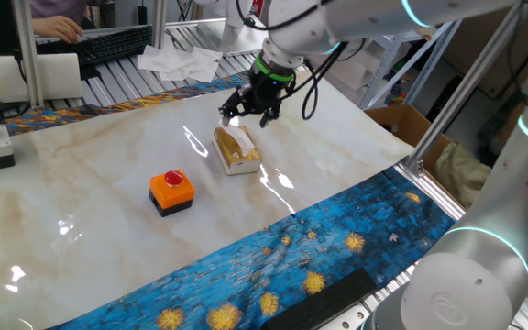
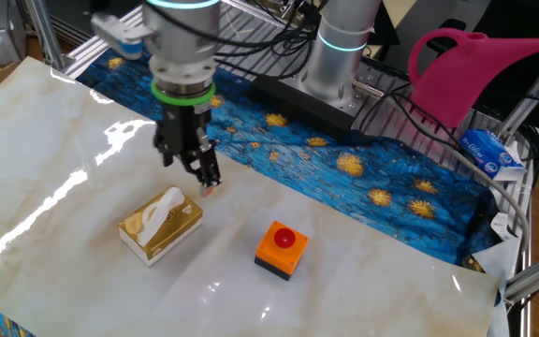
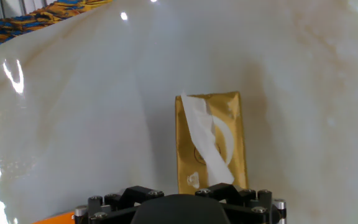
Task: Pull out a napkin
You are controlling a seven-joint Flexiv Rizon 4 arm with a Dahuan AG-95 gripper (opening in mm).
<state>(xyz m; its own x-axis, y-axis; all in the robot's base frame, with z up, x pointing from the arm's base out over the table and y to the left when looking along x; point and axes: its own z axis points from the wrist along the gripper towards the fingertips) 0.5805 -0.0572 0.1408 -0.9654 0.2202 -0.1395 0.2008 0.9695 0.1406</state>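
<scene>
While the black two-finger gripper (image 2: 204, 178) hangs over the glossy marble-look tabletop (image 2: 54, 159), it's holding nothing; it sits just past one short end of the small tan-gold cardboard tissue box (image 2: 161, 225), above it and not touching. The thin white crinkled napkin (image 2: 165, 203) is in the box, poking up through the oval slot in the top and flopping along the lid. In the hand view the box lies lengthwise straight ahead of the hand with the napkin (image 3: 205, 138) running down its middle, so I'd guess the arm is lined up that way to drop onto the loose tuft. Fingers look a bit apart in the far-side fixed view, but honestly they're dark and small, so I can't tell for sure. An orange push-button box with a red cap (image 2: 281, 249) sits on the table to the right of the tissue box, well apart from it.
</scene>
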